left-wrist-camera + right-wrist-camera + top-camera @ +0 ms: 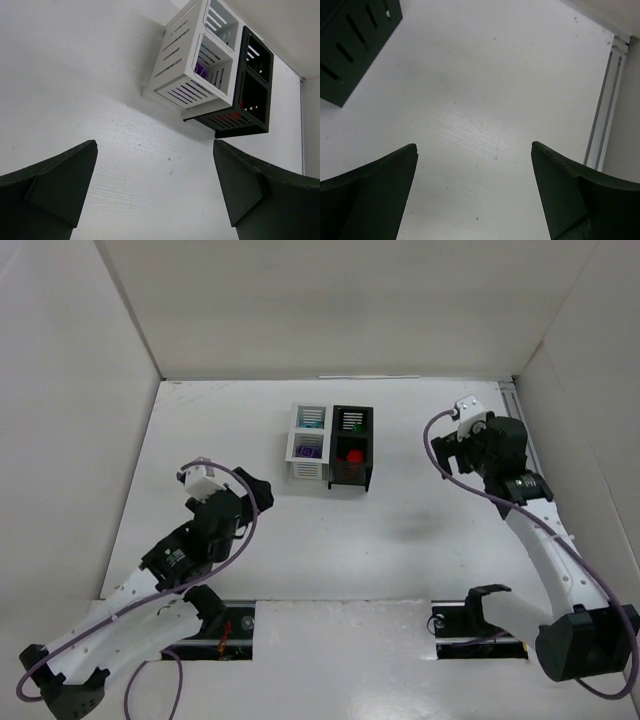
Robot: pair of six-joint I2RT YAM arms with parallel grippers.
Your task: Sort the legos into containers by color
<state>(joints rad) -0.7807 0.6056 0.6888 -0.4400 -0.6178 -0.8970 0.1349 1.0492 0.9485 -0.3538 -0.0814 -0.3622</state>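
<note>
The white container [306, 468] and the black container [352, 474] stand side by side at the table's far middle. In the top view the white one holds teal legos [311, 420] in its far compartment and purple legos [309, 452] in its near one. The black one holds green legos [352, 424] far and red legos [353, 455] near. My left gripper [255, 485] is open and empty, left of the containers. My right gripper [447, 445] is open and empty, to their right. The left wrist view shows the white container [187, 75], a purple lego [201, 70] and the black container [252, 95] beyond the gripper [155, 150].
White walls enclose the table on the left, far and right sides. A metal rail [602, 115] runs along the table's right edge. In the right wrist view a corner of the black container [350, 40] shows at the upper left, beyond the gripper [474, 147].
</note>
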